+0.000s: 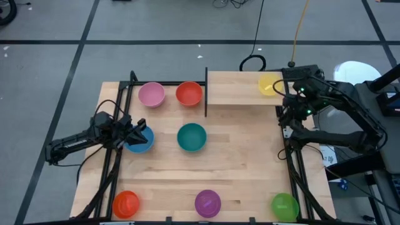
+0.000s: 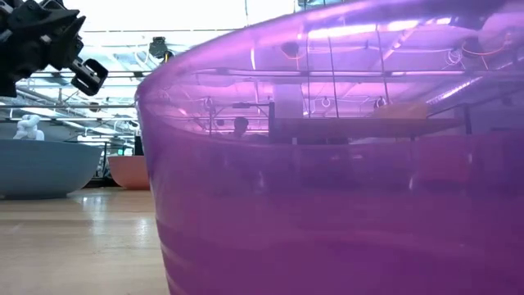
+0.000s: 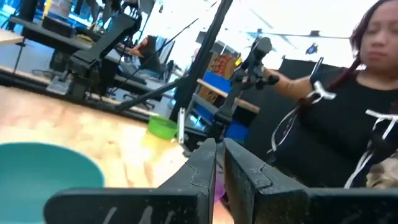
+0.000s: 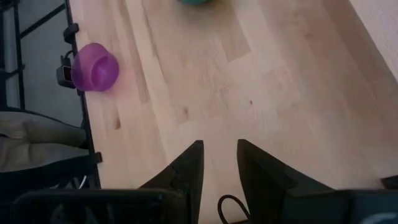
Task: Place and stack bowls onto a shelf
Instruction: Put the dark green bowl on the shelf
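The shelf [image 1: 237,89] is a light-wood board at the table's far right, and the yellow bowl [image 1: 269,84] sits on its right end. The pink bowl [image 1: 151,94] and red bowl [image 1: 189,94] stand on the tabletop left of it. The teal bowl [image 1: 191,137] stands mid-table, and the blue bowl [image 1: 141,140] to its left. The orange bowl [image 1: 125,204], purple bowl [image 1: 207,203] and green bowl [image 1: 284,206] line the near edge. My left gripper [image 1: 135,131] hovers shut over the blue bowl's left rim, raised above it in the low view [image 2: 86,75]. My right gripper [image 4: 220,152] is open over bare wood near the shelf's right end.
A black post [image 1: 206,91] stands at the shelf's left end. Black frame rails run along the table's left edge [image 1: 112,162] and right edge [image 1: 294,169]. A person [image 3: 354,124] is beyond the table in the left wrist view. The purple bowl [image 2: 344,180] fills the low view.
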